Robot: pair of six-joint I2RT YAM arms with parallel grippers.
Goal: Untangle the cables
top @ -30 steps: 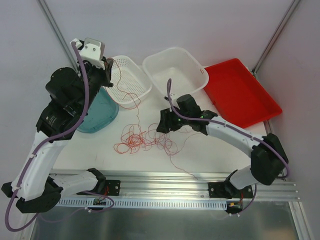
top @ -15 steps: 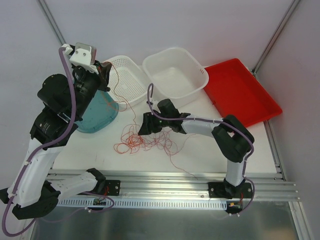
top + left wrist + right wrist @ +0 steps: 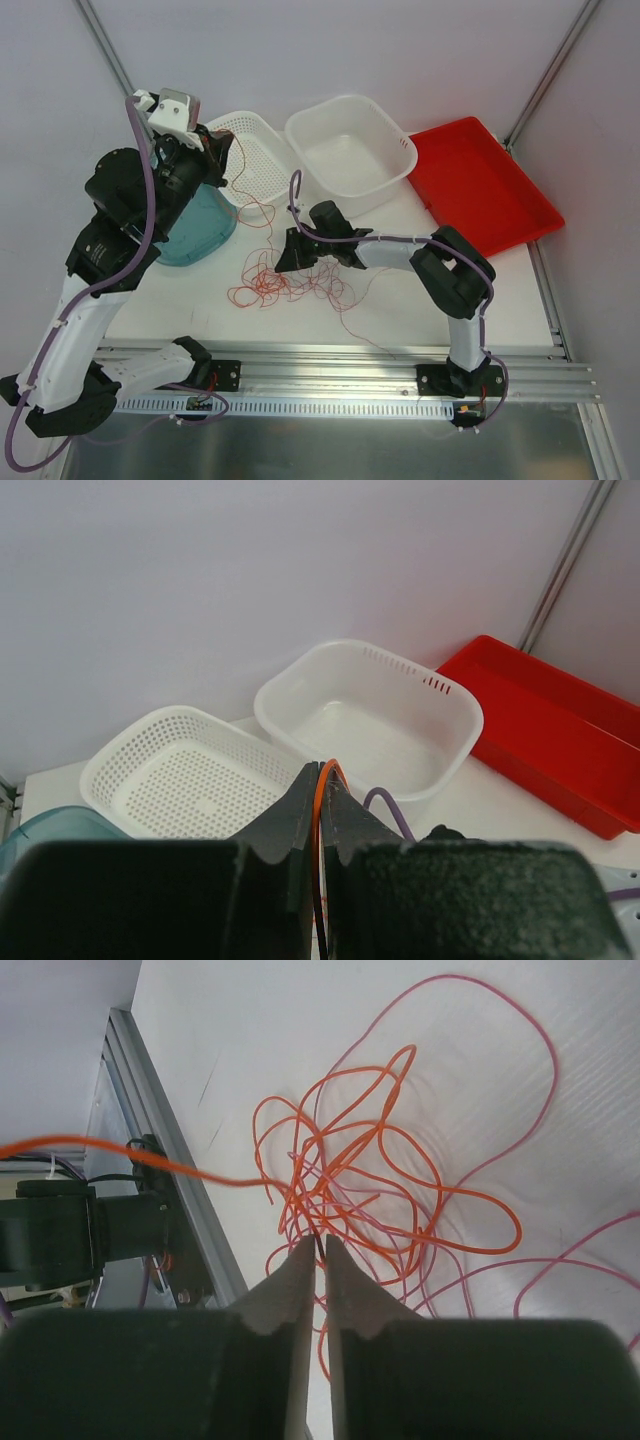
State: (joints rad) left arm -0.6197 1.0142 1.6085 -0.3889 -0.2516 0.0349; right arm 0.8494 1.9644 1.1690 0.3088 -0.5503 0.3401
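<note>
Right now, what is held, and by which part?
The left fingers pinch one orange cable between their tips. The right fingers sit nearly shut at the tangle; a hold cannot be told.

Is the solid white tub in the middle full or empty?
Empty: the tub shows only its bare white bottom, both from above and from the left wrist camera.

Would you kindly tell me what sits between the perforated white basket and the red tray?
A white tub stands there, as the top view shows.
</note>
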